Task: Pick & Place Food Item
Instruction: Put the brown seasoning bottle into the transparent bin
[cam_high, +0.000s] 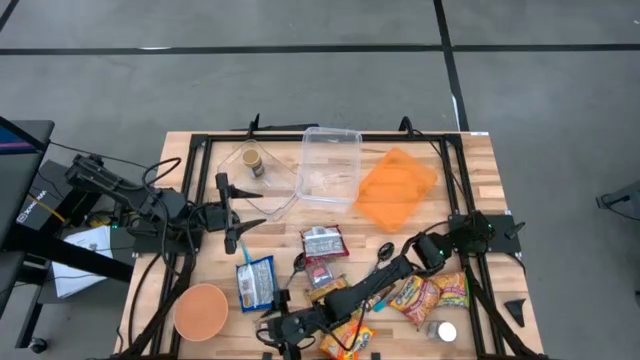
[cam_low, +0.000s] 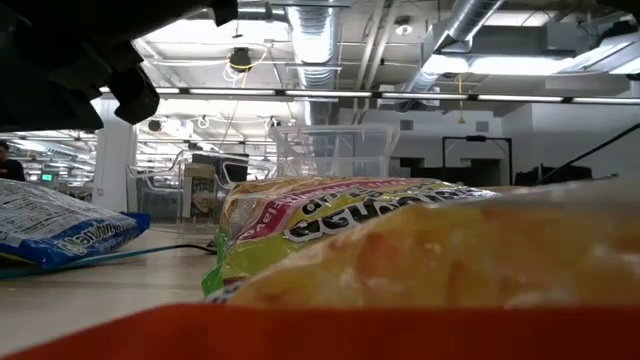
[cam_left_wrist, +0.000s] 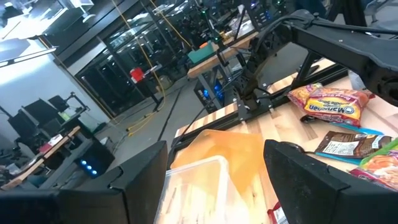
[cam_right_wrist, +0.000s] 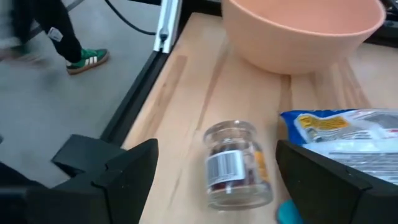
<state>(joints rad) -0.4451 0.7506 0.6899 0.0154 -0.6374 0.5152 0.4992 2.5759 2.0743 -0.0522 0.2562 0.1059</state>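
Observation:
A small glass jar (cam_right_wrist: 237, 167) with reddish contents and a barcode label lies on its side on the wooden table, near the front edge. My right gripper (cam_right_wrist: 216, 155) (cam_high: 272, 325) is low over the table and open. Its fingers stand on either side of the jar without touching it. A blue food packet (cam_right_wrist: 348, 127) (cam_high: 255, 283) lies flat beside the jar. My left gripper (cam_high: 230, 212) (cam_left_wrist: 217, 155) hangs open and level at the table's left, holding nothing and facing the clear container (cam_left_wrist: 199, 186).
A peach bowl (cam_high: 202, 310) (cam_right_wrist: 298, 31) stands just beyond the jar at the front left. Ramen packets (cam_high: 420, 295) and a dark red packet (cam_high: 322, 243) lie mid-table. Clear containers (cam_high: 330, 165) and an orange lid (cam_high: 395, 188) sit at the back. A person's shoe (cam_right_wrist: 87, 59) shows on the floor.

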